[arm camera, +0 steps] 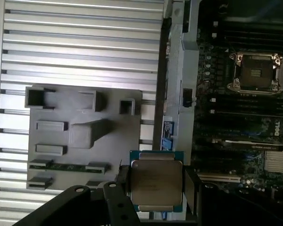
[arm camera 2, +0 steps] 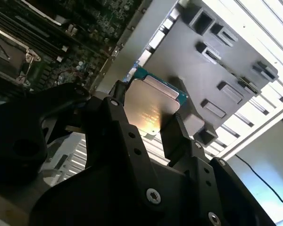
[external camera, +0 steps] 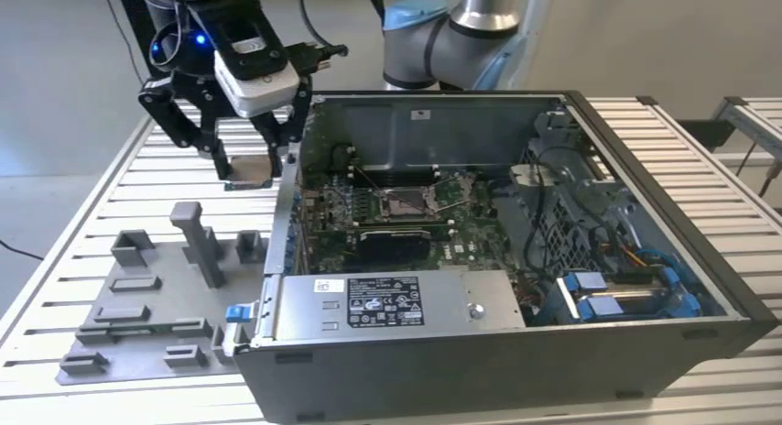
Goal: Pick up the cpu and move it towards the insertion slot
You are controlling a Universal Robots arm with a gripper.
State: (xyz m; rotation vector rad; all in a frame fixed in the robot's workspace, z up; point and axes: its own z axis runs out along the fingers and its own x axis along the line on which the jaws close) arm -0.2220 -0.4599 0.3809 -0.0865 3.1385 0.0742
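Observation:
My gripper [external camera: 251, 168] hangs above the slatted table, just outside the open computer case on the exterior view's left, shut on the cpu [external camera: 251, 171]. Both wrist views show the flat silvery cpu [arm camera: 155, 181] [arm camera 2: 151, 110] held by its edges between the black fingers [arm camera 2: 172, 136], lifted off the grey fixture plate [arm camera: 85, 136]. The insertion slot [external camera: 406, 201], a square socket with a shiny metal frame, sits on the motherboard inside the case, to the exterior view's right of the gripper. The socket [arm camera: 255, 70] also appears in the first wrist view, and the same slot [arm camera 2: 9, 52] in the second.
The case wall [external camera: 293, 178] stands between the gripper and the motherboard. The grey fixture plate [external camera: 153, 297] with its upright blocks lies on the table [external camera: 73, 233] below the gripper. A power supply [external camera: 391, 301], cables and a drive cage [external camera: 587, 223] crowd the case.

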